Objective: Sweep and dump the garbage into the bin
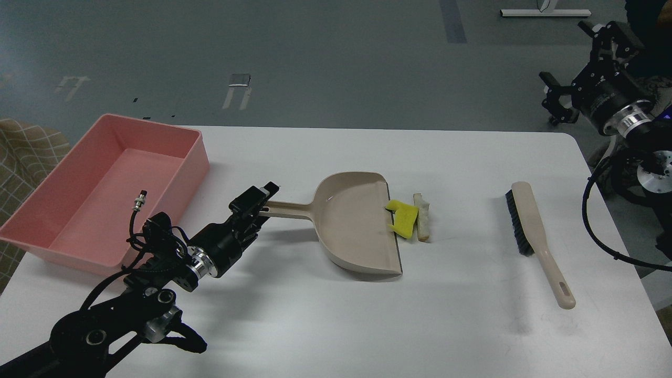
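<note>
Garbage: a bright yellow notched foam piece [403, 218] and a pale off-white crumbly stick [421, 217], lying side by side on the white tabletop [336, 310], touching each other. Yellow piece resting against the open front lip of the beige plastic dustpan [358, 223], partly over its edge; stick just beyond it, on the side away from the pan.

Left hand [258, 203] at the end of the dustpan's long handle, black fingers on either side of the handle tip, the dark fingers making it hard to read whether they are closed on it. Dustpan flat on the tabletop, handle pointing towards the large shallow pink plastic bin [163, 181], mouth facing the scraps.

Pink bin at the tabletop's far left corner, near the left arm, well apart from the scraps.

Beige long-handled brush with black bristles [535, 236] lying on the tabletop to the right of the scraps, apart from them, untouched.

Right hand [556, 100] raised off beyond the tabletop's right edge, holding nothing; fingers spread wide open.
</note>
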`<state>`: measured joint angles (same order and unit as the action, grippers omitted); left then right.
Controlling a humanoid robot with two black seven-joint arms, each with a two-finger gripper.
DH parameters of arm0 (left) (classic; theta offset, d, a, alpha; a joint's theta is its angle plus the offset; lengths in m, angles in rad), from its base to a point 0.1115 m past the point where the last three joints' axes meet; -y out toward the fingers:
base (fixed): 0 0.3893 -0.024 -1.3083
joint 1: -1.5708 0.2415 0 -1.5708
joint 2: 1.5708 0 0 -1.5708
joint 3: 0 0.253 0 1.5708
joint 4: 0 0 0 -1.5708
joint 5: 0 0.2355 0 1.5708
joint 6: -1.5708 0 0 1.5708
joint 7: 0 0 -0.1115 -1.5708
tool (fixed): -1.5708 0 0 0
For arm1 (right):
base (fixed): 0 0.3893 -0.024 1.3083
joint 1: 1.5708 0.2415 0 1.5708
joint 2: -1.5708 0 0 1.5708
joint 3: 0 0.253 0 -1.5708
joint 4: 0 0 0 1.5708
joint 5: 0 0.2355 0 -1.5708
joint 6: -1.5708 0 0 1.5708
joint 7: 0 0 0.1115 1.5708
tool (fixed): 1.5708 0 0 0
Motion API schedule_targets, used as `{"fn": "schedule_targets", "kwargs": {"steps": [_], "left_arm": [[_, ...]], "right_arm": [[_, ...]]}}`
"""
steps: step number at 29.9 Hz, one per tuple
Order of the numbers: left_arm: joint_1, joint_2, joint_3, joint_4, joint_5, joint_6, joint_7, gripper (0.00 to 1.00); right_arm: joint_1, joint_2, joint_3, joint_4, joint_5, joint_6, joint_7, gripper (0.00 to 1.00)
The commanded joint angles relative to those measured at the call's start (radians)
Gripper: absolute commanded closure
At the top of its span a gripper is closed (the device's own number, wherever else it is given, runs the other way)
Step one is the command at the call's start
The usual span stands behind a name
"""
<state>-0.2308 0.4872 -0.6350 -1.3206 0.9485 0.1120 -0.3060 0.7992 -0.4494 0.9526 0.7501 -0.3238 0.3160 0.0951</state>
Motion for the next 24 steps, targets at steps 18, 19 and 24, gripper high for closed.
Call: {"fn": "schedule_targets", "kwargs": {"steps": [18, 19, 24], "left_arm": [[0.011, -0.001, 0.001, 0.001, 0.053, 0.034, 0.033, 0.83], [0.011, -0.001, 0.001, 0.001, 0.053, 0.034, 0.033, 0.85], [0.011, -0.001, 0.001, 0.001, 0.053, 0.034, 0.039, 1.0]], "right_arm": [[0.0, -0.002, 0.002, 0.0, 0.0, -0.003, 0.0, 0.0], [0.002, -0.002, 0.002, 0.0, 0.0, -0.002, 0.0, 0.0], [0.0, 0.0, 0.002, 0.0, 0.0, -0.003, 0.0, 0.0]]}}
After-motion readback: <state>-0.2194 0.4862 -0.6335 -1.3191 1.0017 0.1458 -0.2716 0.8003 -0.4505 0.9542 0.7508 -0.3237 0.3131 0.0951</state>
